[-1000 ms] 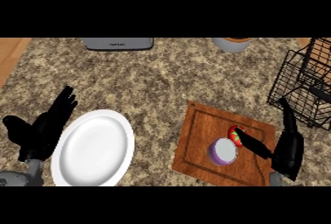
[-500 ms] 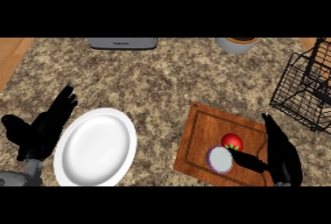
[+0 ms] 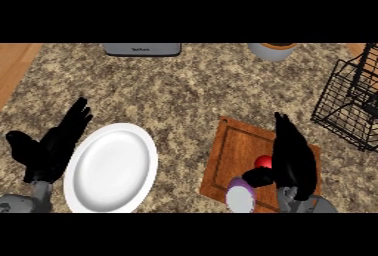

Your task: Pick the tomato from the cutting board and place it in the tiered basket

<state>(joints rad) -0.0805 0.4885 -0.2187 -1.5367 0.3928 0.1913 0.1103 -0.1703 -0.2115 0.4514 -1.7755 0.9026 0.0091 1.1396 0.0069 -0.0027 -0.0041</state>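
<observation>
tomato [image 3: 263, 161] on cutting board [image 3: 235, 155], touching inner side of right robot hand [image 3: 291, 155] | fingers straight, thumb beneath tomato | tiered basket [image 3: 353, 107] beyond right fingertips | left robot hand [image 3: 52, 147] open beside white plate [image 3: 111, 167] on tabletop [image 3: 192, 95]

This is a kitchen. The table [image 3: 192, 95] has a speckled stone top like a kitchen counter. On it are a white plate [image 3: 111, 167], a wooden cutting board [image 3: 236, 155] with a tomato [image 3: 263, 161], a black wire tiered basket [image 3: 353, 107] and a grey appliance [image 3: 142, 48] at the far edge.
</observation>
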